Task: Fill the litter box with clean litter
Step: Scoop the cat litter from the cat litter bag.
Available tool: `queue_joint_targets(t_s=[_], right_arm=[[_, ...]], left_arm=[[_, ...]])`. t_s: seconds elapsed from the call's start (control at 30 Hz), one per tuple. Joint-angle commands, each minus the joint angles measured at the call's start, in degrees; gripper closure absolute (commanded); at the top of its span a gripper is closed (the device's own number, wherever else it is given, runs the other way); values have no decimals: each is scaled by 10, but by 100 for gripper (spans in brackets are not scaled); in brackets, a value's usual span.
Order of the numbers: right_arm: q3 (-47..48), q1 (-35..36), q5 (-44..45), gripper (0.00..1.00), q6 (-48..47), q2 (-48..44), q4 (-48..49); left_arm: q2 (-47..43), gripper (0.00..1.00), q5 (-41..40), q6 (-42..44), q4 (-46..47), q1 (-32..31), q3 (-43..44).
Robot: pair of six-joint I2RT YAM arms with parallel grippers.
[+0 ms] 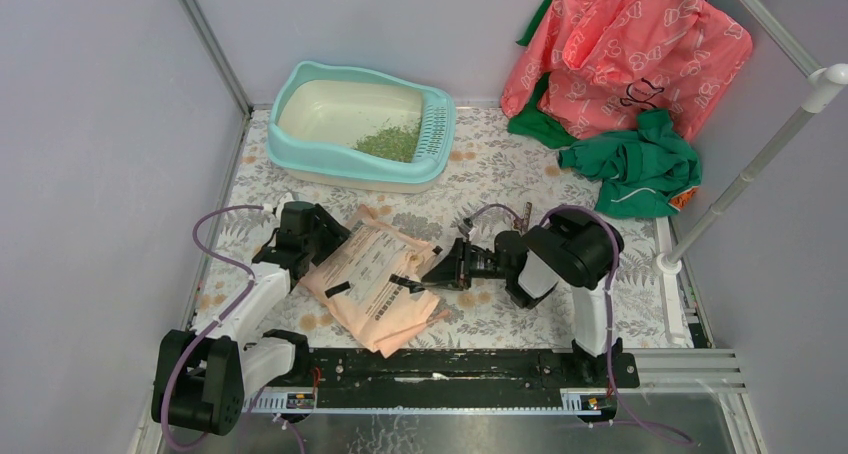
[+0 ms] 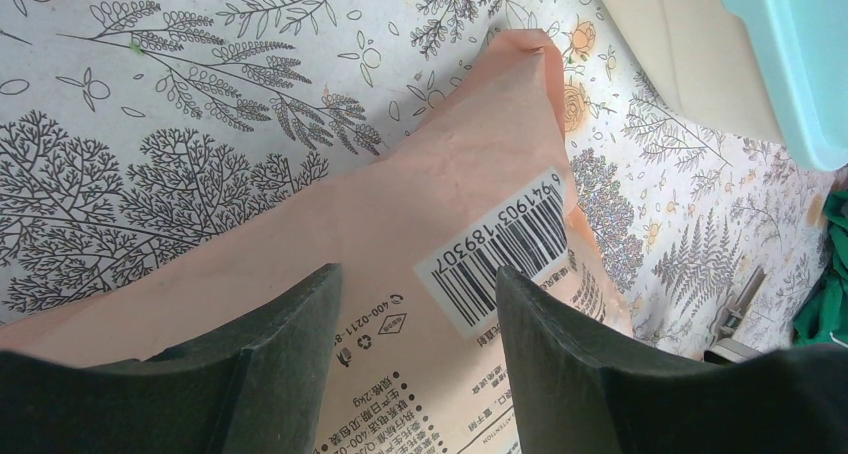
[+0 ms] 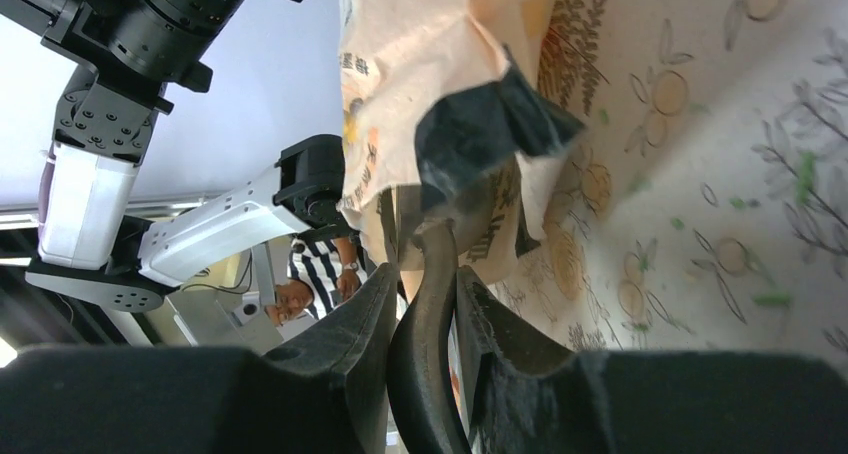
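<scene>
Litter box (image 1: 340, 166) sits at the far edge of the bench (image 1: 500, 174), well apart from both pincers, beyond the left one. Its teal corner shows at the upper right of the left wrist view (image 2: 790, 64).

Clean litter (image 1: 392, 140): a low heap of loose green granules inside the box, against the grille (image 1: 437, 124). A few stray granules lie on the bench.

Box is smooth plastic, a rounded rectangle with a teal rim and a cream basin. Its long axis runs left to right and is slightly skewed, with the slotted grille end to the right.

Left pincer (image 2: 415, 274): jaws apart over the peach paper bag (image 1: 370, 274), which lies flat on the leaf-print bench, barcode showing between the fingers.

Right pincer (image 3: 425, 274): closed on the dark handle of a scoop whose head is in the bag's mouth.
</scene>
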Motion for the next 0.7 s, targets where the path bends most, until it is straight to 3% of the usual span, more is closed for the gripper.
queue_joint_targets(t_s=[0.0, 0.67], right_arm=[[-22, -23, -15, 100, -2, -44, 96], [-151, -127, -35, 100, -25, -118, 99]], left_arm=[[2, 35, -1, 7, 2, -3, 10], [7, 35, 4, 12, 3, -2, 22]])
